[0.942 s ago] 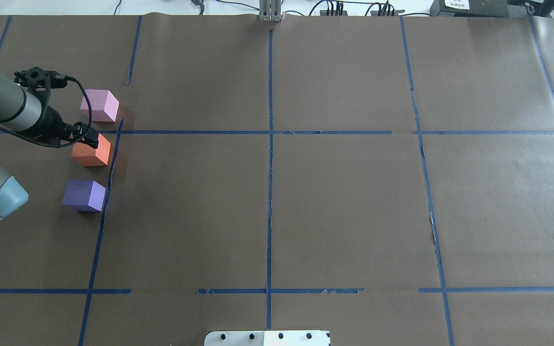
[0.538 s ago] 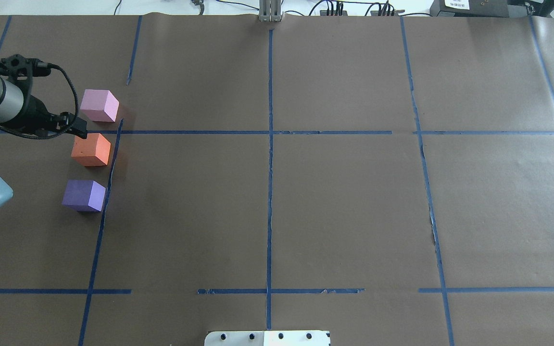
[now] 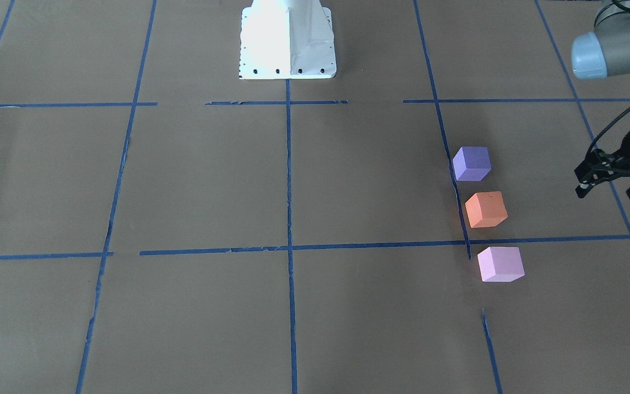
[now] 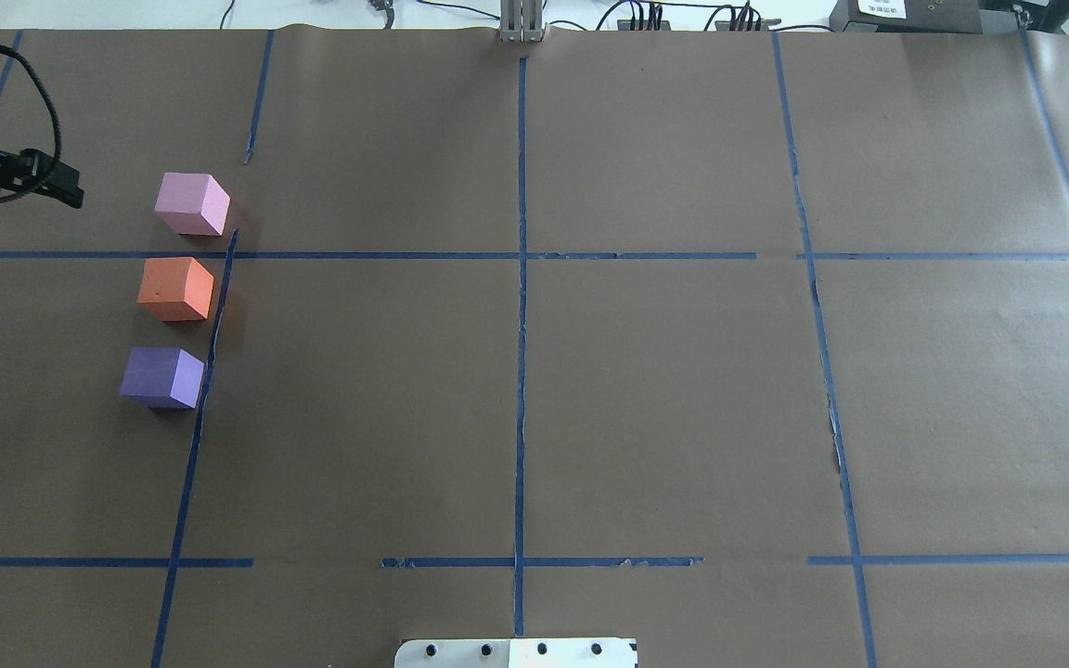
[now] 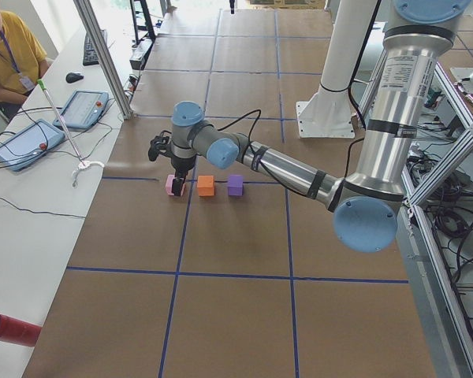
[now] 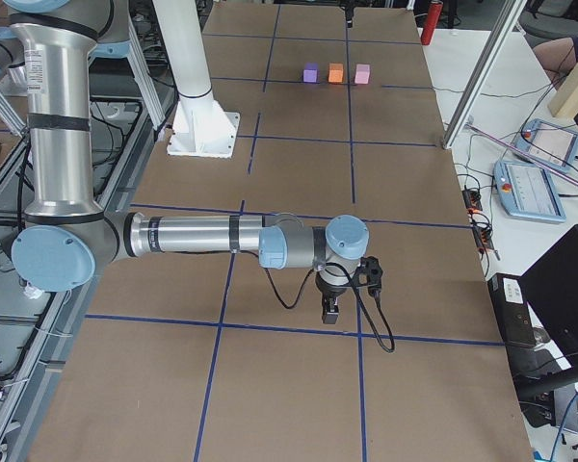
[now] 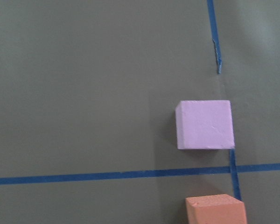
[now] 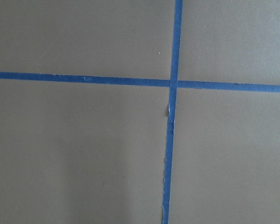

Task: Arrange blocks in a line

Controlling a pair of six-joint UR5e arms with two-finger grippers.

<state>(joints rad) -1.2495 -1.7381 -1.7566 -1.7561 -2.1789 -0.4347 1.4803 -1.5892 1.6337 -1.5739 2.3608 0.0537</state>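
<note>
Three blocks stand in a line at the table's left along a blue tape line. The pale pink block (image 4: 191,203) is farthest, the orange block (image 4: 176,289) is in the middle, and the purple block (image 4: 162,377) is nearest. They also show in the front view as purple (image 3: 472,163), orange (image 3: 486,209) and pink (image 3: 500,264). My left gripper (image 3: 608,191) is open and empty, raised off to the outer side of the blocks. It touches none of them. My right gripper (image 6: 329,308) hovers over bare table far from the blocks. I cannot tell whether it is open or shut.
The robot's white base (image 3: 287,41) stands at the table's near middle. Blue tape lines divide the brown paper cover (image 4: 664,399). Operators' tablets (image 5: 80,109) lie on a side table beyond the far edge.
My left gripper has pulled away from the orange block, moving left and toward the far side. The three blocks have not moved.
</note>
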